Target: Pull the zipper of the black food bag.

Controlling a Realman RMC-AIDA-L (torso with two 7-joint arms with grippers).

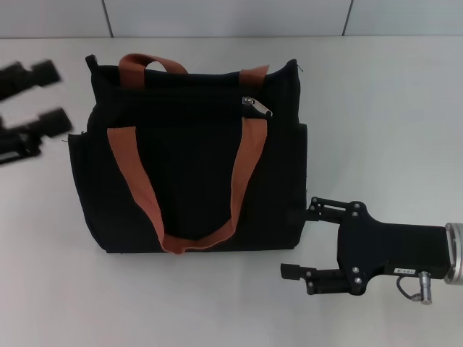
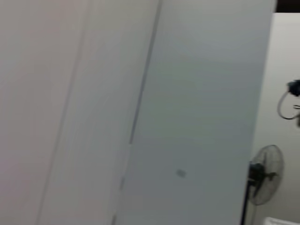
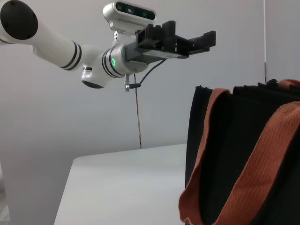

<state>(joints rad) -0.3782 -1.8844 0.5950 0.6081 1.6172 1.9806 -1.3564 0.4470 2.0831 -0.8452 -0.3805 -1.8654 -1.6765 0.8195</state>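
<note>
The black food bag (image 1: 188, 173) stands upright on the white table in the head view, its rust-orange handles spread over the front. The silver zipper (image 1: 257, 106) sits near the right end of the bag's top edge. My right gripper (image 1: 289, 243) is open at the bag's lower right corner, with its upper finger against the bag's side. My left gripper (image 1: 56, 96) hovers open off the bag's upper left corner, apart from it. The right wrist view shows the bag's side (image 3: 243, 154) and the left gripper (image 3: 211, 41) above it. The left wrist view shows no bag.
The white table (image 1: 383, 108) stretches right of the bag and in front of it. A pale wall runs along the far edge. The left wrist view shows only wall panels and a standing fan (image 2: 265, 176).
</note>
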